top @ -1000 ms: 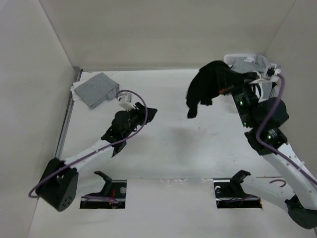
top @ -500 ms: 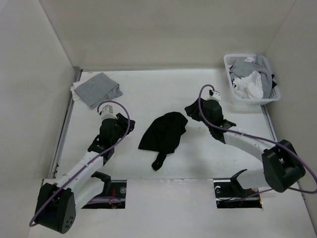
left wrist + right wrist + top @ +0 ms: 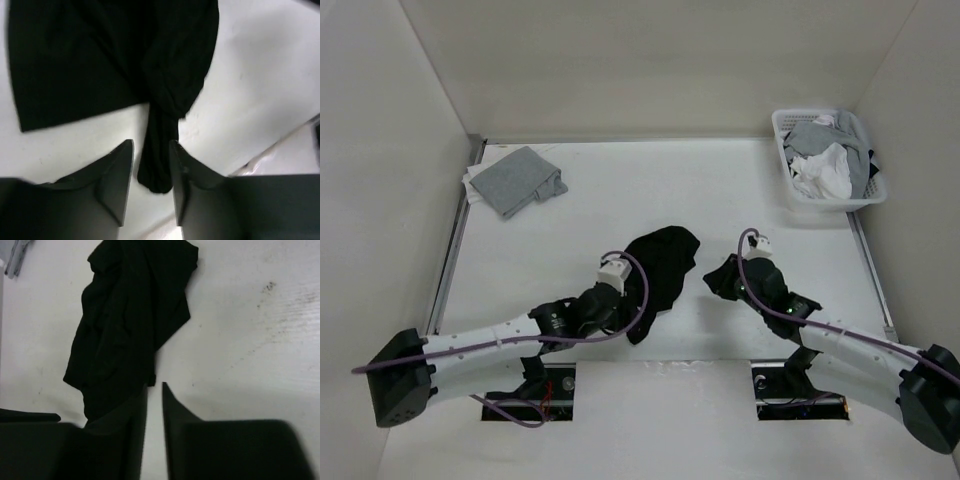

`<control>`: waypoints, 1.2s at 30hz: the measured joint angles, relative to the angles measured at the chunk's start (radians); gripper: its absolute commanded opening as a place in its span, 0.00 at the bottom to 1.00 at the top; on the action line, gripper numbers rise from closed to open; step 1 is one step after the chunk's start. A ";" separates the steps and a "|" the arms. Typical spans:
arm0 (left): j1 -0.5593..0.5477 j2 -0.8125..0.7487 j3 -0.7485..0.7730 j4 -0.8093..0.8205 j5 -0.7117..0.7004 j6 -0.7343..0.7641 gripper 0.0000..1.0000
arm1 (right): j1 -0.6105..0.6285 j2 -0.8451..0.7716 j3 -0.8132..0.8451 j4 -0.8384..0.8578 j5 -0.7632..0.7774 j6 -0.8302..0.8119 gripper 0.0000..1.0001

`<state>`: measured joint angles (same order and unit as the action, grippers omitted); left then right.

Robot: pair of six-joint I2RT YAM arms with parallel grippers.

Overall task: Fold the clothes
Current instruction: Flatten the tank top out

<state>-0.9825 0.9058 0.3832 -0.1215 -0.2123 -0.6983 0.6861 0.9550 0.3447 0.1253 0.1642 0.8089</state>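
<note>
Left claw is low over the desk, jaws half apart and straddling a twisted strand of the black tank top. The fabric sits right between the fingers with a sliver of desk showing on one side, and whether it's pinched I cannot tell. The rest of the top lies crumpled just ahead of that claw. Right claw is narrow, only a slit of bare desk between its jaws, holding nothing. The top's edge lies just ahead and to its left. Well beyond the right claw sits the white basket with clothes in it, and well beyond the left claw a grey garment, folded
</note>
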 measured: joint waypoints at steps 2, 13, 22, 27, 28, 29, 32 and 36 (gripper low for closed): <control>-0.113 0.045 0.026 -0.050 -0.060 -0.005 0.50 | 0.003 -0.045 -0.019 -0.035 0.005 0.002 0.39; -0.307 0.228 0.066 -0.120 -0.183 -0.111 0.20 | 0.219 0.072 0.068 -0.042 -0.033 -0.022 0.28; -0.268 0.165 0.031 -0.108 -0.220 -0.174 0.09 | 0.319 0.269 0.166 -0.014 -0.055 -0.028 0.40; -0.222 0.117 -0.023 -0.076 -0.194 -0.194 0.08 | 0.351 0.402 0.232 0.033 -0.052 -0.032 0.44; -0.218 0.111 -0.035 -0.072 -0.187 -0.198 0.08 | 0.351 0.424 0.240 0.042 -0.047 -0.032 0.46; -0.216 0.106 -0.045 -0.069 -0.180 -0.201 0.08 | 0.351 0.443 0.246 0.048 -0.040 -0.032 0.47; -0.208 0.091 -0.057 -0.062 -0.170 -0.207 0.08 | 0.351 0.496 0.267 0.061 -0.026 -0.033 0.40; -0.189 0.063 -0.068 -0.044 -0.155 -0.209 0.08 | 0.351 0.545 0.290 0.067 -0.010 -0.035 0.09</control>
<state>-1.1717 0.9684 0.3153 -0.1654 -0.3672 -0.9070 1.0374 1.5002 0.6342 0.1921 0.1539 0.7734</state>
